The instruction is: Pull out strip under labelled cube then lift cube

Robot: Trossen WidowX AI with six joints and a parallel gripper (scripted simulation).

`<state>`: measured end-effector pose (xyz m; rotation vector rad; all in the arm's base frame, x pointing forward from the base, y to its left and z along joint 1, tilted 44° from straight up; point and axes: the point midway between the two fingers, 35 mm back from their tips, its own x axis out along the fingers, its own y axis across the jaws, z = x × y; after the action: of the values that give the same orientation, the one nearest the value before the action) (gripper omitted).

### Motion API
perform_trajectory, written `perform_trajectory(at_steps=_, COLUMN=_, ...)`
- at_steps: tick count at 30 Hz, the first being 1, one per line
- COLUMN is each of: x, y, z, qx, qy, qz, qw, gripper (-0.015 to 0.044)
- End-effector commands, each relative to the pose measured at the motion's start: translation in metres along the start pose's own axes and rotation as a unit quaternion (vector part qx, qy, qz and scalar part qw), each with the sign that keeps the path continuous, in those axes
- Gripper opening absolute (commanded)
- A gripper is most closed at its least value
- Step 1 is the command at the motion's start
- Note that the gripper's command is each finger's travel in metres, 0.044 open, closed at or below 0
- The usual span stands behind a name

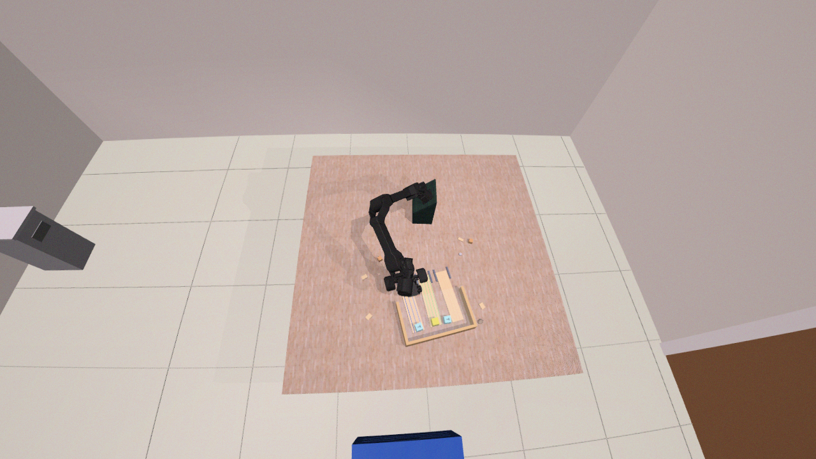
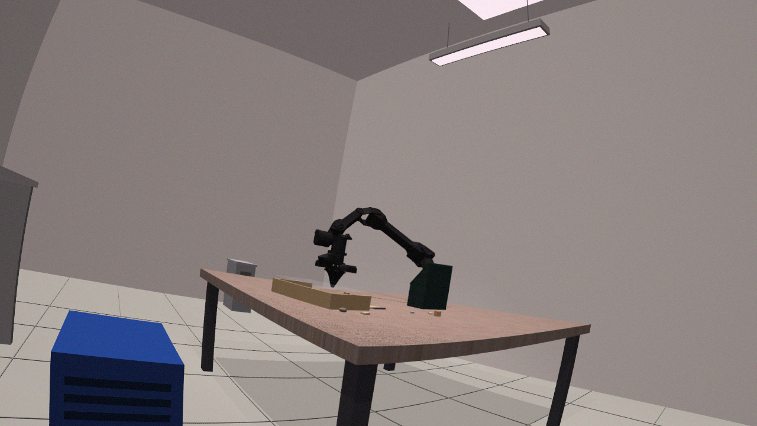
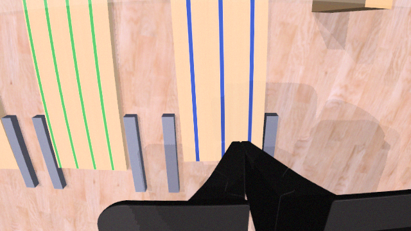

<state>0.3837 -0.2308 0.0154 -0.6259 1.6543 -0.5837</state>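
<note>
My gripper is shut and empty, pointing down. In the wrist view its tips overlap the near end of the blue-lined strip; they look a little above it. A light-blue cube marked T rests on that strip's far end. A yellow cube is on the far end of the green-lined strip. Another light-blue T cube sits beside the plain strip. In the top view the arm hides my fingertips.
A low tan wall encloses the cubes on three sides, with a clear sheet over it. Grey rails flank the strips' near ends. A stone and small wooden bits lie outside the wall.
</note>
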Motion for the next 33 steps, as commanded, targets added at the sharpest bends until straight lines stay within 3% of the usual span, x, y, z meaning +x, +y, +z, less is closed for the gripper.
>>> perform_trajectory(at_steps=1, x=0.011, y=0.004, z=-0.003, qx=-0.006, qy=0.006, qz=0.004, qw=1.000, gripper=0.0000)
perform_trajectory(at_steps=19, x=0.040, y=0.006, z=-0.005, qx=-0.006, qy=0.006, qz=0.003, qw=1.000, gripper=0.0000)
perform_trajectory(at_steps=33, x=0.041, y=0.006, z=-0.005, qx=-0.006, qy=0.006, qz=0.003, qw=1.000, gripper=0.0000)
